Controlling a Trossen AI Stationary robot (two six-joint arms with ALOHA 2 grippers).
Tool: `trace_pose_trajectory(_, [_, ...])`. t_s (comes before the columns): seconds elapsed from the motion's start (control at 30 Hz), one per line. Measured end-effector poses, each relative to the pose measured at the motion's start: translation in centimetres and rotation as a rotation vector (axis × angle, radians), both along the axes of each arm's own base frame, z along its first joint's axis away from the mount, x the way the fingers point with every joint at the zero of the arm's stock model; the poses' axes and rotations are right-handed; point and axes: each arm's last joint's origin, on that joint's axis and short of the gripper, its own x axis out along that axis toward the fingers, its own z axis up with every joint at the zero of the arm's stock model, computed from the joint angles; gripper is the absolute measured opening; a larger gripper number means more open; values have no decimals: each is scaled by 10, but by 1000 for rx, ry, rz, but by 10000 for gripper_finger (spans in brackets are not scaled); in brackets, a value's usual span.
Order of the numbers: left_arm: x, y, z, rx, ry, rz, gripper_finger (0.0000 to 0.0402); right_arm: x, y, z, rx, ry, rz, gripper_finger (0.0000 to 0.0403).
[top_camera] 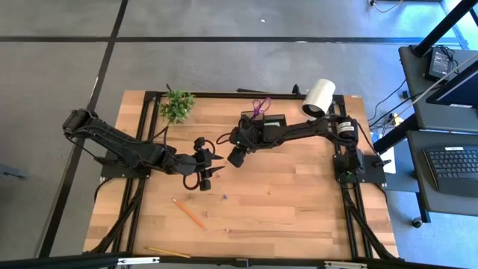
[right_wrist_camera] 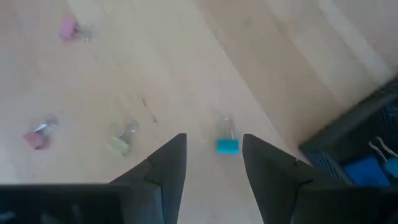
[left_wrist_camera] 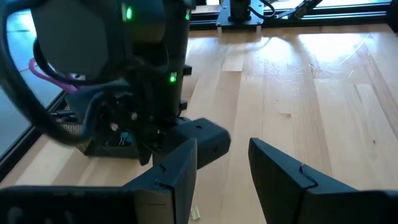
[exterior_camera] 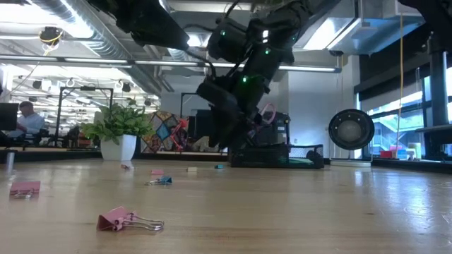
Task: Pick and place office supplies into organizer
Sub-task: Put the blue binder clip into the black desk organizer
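Nearest the low camera, a pink binder clip (exterior_camera: 121,220) lies on the bare wood of the desk (top_camera: 299,202), with a second pink clip (exterior_camera: 25,188) toward the desk's left edge and a blue clip (exterior_camera: 161,180) farther back; left gripper (top_camera: 212,166) hangs over the middle of the desk, its two dark fingers (left_wrist_camera: 177,171) parted with bare wood between them, holding nothing; right gripper (top_camera: 237,156) hangs just beside it, toward the rear edge, fingers (right_wrist_camera: 168,163) likewise parted and empty, with a blue binder clip (right_wrist_camera: 227,144) on the wood below the gap; pink (right_wrist_camera: 68,28), red (right_wrist_camera: 35,137) and pale green (right_wrist_camera: 119,144) clips lie scattered nearby; organizer (top_camera: 270,119), a black compartmented tray, stands near the rear edge, purple-handled scissors (top_camera: 259,107) rising from it; orange pencil (top_camera: 189,213) lies toward the front-left corner, a yellow pencil (top_camera: 168,252) at the front edge; potted plant (top_camera: 177,105) and white cylinder (top_camera: 319,97) occupy the rear edge.
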Motion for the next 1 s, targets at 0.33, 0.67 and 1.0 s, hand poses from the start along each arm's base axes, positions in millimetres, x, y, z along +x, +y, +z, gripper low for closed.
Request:
trace_pose_trajectory(0.33, [0, 0, 0, -2, -1, 0, 141, 4, -6, -33, -2, 68, -6, 161])
trace_pose_trajectory(0.67, [0, 0, 0, -1, 0, -1, 141, 6, -7, -41, -18, 83, 0, 155])
trace_pose_trajectory(1.0, [0, 0, 0, -1, 0, -1, 141, 6, -7, -42, -15, 94, 4, 85])
